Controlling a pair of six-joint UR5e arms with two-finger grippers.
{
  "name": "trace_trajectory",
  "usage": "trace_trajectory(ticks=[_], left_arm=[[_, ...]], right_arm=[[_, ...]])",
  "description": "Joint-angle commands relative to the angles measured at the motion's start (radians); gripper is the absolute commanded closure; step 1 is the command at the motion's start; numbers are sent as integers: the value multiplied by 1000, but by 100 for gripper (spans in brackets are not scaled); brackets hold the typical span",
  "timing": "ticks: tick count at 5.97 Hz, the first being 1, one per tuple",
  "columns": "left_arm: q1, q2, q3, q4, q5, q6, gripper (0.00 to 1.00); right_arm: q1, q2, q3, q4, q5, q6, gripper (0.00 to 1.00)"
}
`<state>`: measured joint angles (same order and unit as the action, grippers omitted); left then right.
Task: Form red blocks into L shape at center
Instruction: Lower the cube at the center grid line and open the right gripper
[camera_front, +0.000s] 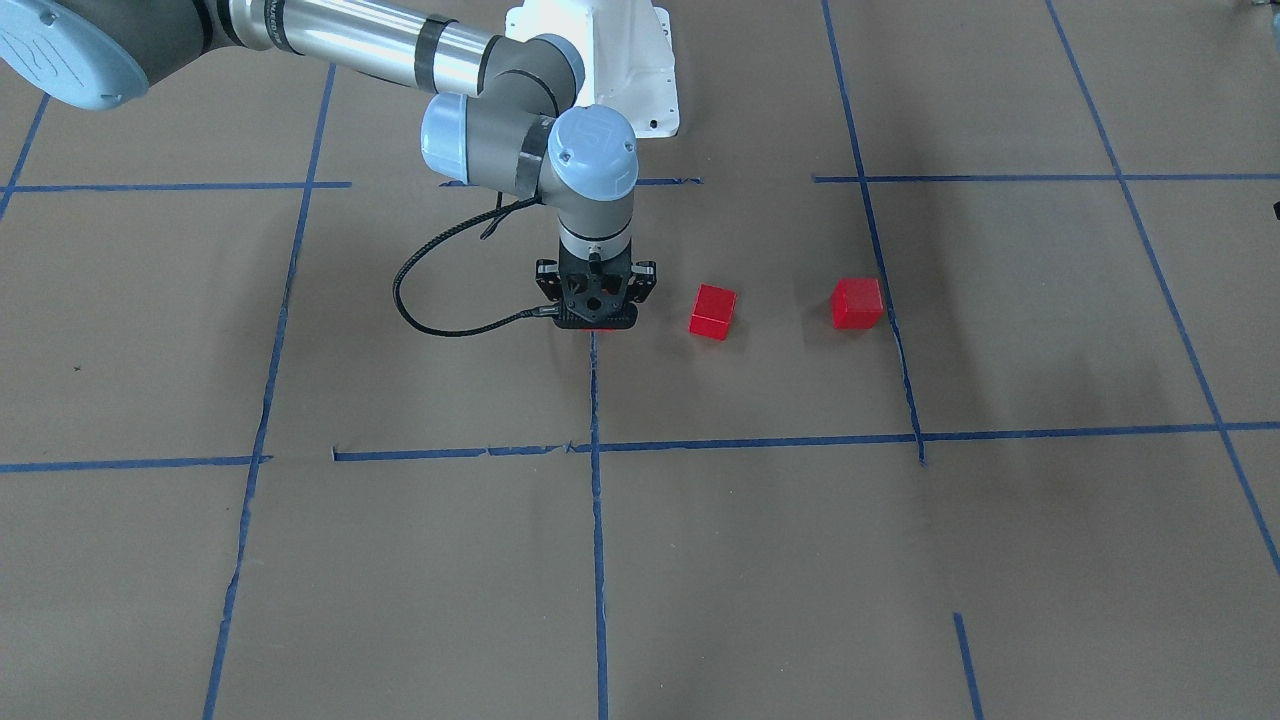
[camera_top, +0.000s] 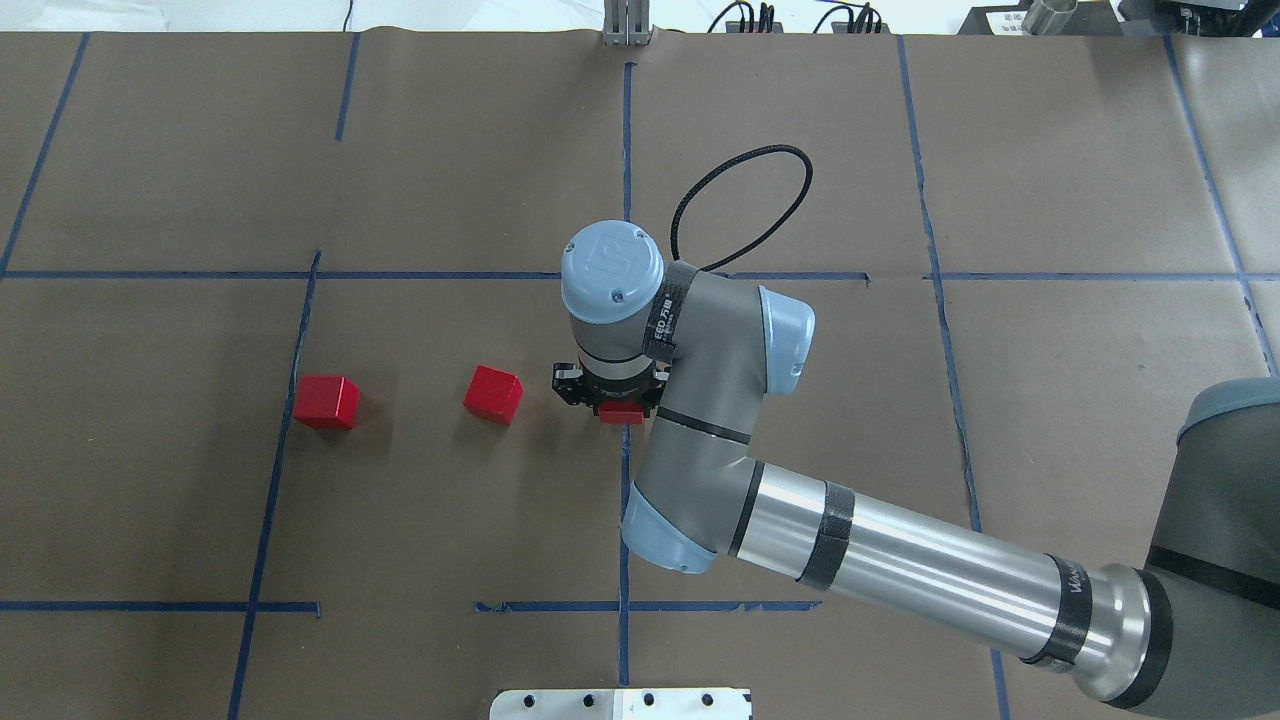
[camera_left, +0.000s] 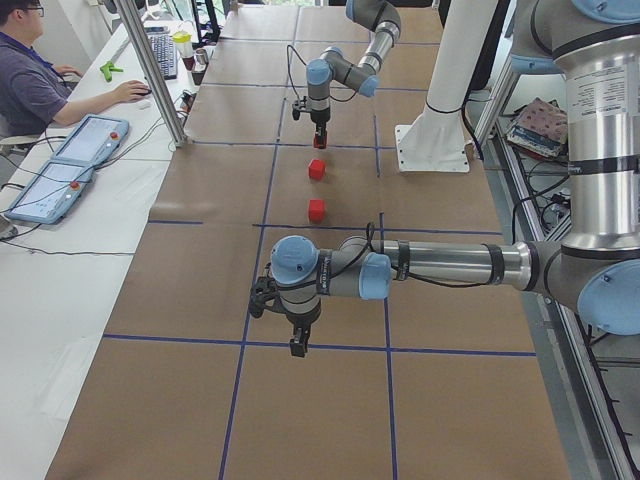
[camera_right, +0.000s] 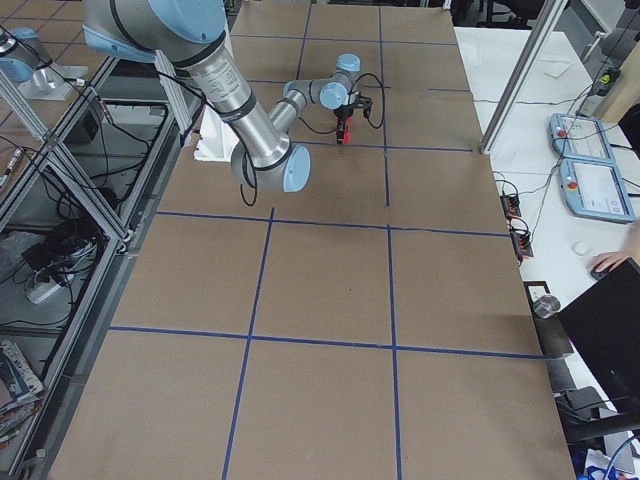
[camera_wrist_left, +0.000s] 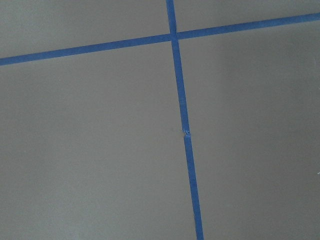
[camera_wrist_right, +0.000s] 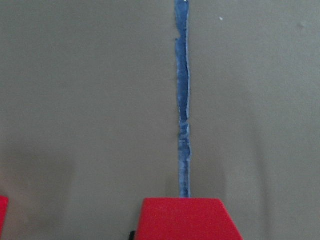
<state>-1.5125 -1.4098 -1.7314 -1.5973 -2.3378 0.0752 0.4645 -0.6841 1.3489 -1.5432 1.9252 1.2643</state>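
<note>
My right gripper (camera_front: 597, 318) points straight down over the vertical blue tape line (camera_front: 596, 400) in the center area and is shut on a red block (camera_top: 622, 412). That block fills the bottom of the right wrist view (camera_wrist_right: 189, 219), and I cannot tell whether it touches the paper. Two more red blocks lie on the brown paper toward my left: one close by (camera_top: 493, 394) (camera_front: 712, 311) and one farther out beside a tape line (camera_top: 326, 401) (camera_front: 858, 303). My left gripper (camera_left: 298, 345) shows only in the exterior left view, so I cannot tell whether it is open or shut.
The robot's white base (camera_front: 600, 60) stands behind the center area. A blue tape grid (camera_top: 440, 275) covers the paper. The left wrist view holds only paper and a tape crossing (camera_wrist_left: 173, 36). An operator (camera_left: 30, 80) sits at a side desk.
</note>
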Motion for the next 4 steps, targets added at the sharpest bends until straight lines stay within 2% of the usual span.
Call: trace_trajectory(ticks=[1,4], left_arm=[[0,0,1,0,0,0,0],[0,0,1,0,0,0,0]], right_arm=[[-1,-5,1,0,0,-2,45],[-7,-5,0,0,0,-3,39]])
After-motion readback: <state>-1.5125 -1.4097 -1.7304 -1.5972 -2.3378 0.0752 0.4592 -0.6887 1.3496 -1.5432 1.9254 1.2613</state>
